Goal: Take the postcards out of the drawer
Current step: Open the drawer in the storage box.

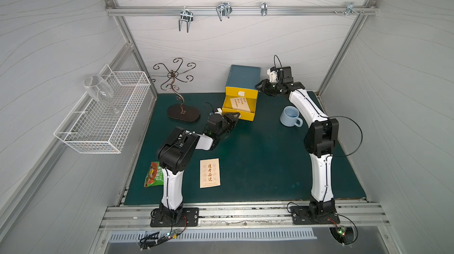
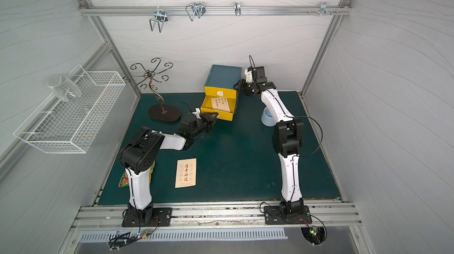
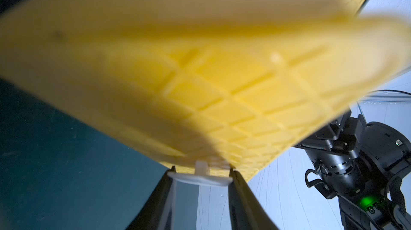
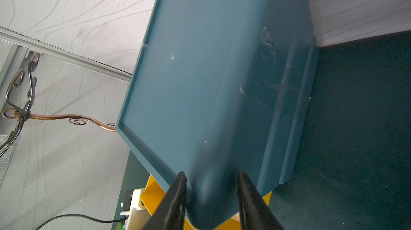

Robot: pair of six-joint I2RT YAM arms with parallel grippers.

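The postcard (image 1: 237, 103) lies in the pulled-out drawer (image 1: 245, 116) just beyond the left gripper (image 1: 235, 117), which clamps its white handle (image 3: 200, 176), while the right gripper (image 1: 258, 87) pinches the blue cabinet (image 1: 244, 74) at a corner.

The green mat (image 1: 270, 166) bears a stand (image 1: 183, 113), drawer cabinet (image 1: 243, 76), mug (image 1: 290, 116), postcard (image 1: 209, 173) and snack packet (image 1: 153, 174).

postcard (image 1: 209, 173) on mat (image 1: 265, 157) reads 逢考必过, small characters on card (image 1: 239, 105) in drawer (image 1: 247, 117) illegible

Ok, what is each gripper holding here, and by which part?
The left gripper pinches the white pull tab on the yellow drawer front. The right gripper straddles the blue cabinet at its upper front corner, apparently clamping it.
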